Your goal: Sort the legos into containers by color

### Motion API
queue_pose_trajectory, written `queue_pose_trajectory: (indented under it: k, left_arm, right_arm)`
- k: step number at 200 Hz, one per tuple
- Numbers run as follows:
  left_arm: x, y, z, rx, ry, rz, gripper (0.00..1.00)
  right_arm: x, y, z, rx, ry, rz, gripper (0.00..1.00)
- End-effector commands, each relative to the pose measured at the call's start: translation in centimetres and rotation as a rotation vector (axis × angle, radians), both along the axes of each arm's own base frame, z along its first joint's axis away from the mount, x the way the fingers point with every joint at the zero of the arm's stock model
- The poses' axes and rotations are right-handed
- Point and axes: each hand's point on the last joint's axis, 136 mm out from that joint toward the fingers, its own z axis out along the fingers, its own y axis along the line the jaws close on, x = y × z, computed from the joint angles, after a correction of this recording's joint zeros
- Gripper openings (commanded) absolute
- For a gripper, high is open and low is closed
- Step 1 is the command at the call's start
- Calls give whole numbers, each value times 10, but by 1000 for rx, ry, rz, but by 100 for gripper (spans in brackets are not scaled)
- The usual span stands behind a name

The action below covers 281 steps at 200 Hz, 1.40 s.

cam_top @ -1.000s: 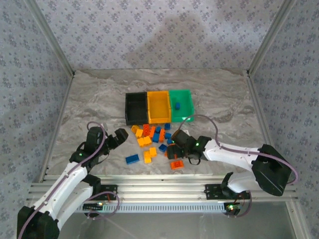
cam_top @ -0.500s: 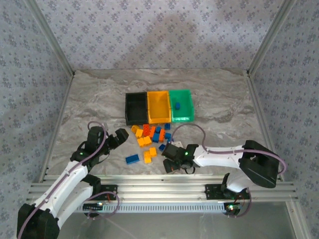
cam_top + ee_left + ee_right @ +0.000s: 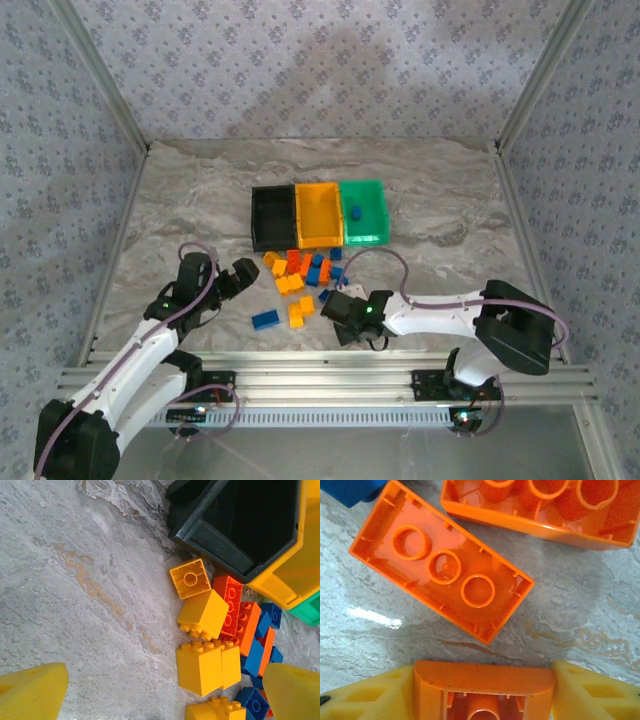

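Note:
The black bin point(image 3: 272, 218), yellow-orange bin point(image 3: 318, 214) and green bin point(image 3: 364, 210) stand joined in a row; a blue brick point(image 3: 356, 212) lies in the green one. Loose legos point(image 3: 305, 275) are piled in front of them. My right gripper point(image 3: 343, 316) is low at the pile's near side, shut on a red-orange brick point(image 3: 484, 690) held between its yellow fingers point(image 3: 370, 695). Just beyond it lies an upside-down red-orange brick point(image 3: 441, 575). My left gripper point(image 3: 162, 700) hangs open left of the pile, over bare marble beside yellow bricks point(image 3: 200, 667).
A lone blue brick point(image 3: 265, 319) and a yellow brick point(image 3: 298, 313) lie nearer the front. In the left wrist view the black bin's corner point(image 3: 240, 525) and the yellow-orange bin's wall point(image 3: 295, 575) sit just past the pile. Bare marble stretches to the left and right.
My right gripper swung left and toward the front edge, came down over the loose red-orange brick and closed on it. The left arm has barely moved.

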Motion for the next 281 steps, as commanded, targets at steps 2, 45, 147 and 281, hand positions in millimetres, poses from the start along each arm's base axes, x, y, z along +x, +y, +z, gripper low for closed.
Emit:
queue_pose_trajectory:
  k: [2, 45, 147, 281]
  left_arm:
    - [4, -6, 8, -11, -27, -24, 100]
    - [7, -7, 10, -6, -27, -29, 100]
    - [5, -8, 13, 3, -42, -56, 100]
    - [6, -27, 23, 61, -22, -187, 99]
  right_arm:
    - [-8, 1, 5, 11, 20, 7, 60]
    - [0, 2, 40, 63, -48, 8, 57]
    - [191, 70, 142, 210, -345, -64, 57]
    - [291, 80, 152, 263, -411, -222, 92]
